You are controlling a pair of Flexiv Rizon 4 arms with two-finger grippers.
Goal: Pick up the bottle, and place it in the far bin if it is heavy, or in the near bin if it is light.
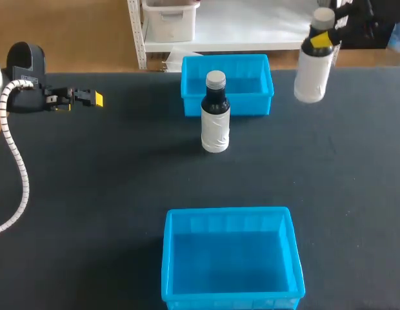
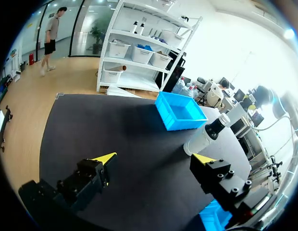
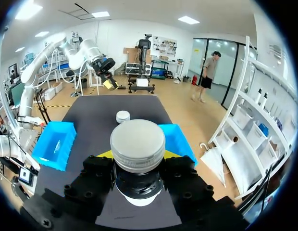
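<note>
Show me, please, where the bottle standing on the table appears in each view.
Head view: standing bottle mid-table, in front of the far bin.
Left wrist view: standing bottle ahead of the left gripper, beside the far bin.
Right wrist view: standing bottle, top only, beyond the held bottle in the right gripper.
Shared landmark: the far bin.

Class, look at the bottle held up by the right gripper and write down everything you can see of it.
The white-bodied bottle has a dark neck and a grey ribbed screw cap, which is on. It looks like plastic, with a white wrap round the body. It hangs roughly upright, apparently clear of the black table, to the right of the far blue bin. The right gripper clamps its neck from two sides with yellow-tipped fingers. Nothing else touches it.
</note>
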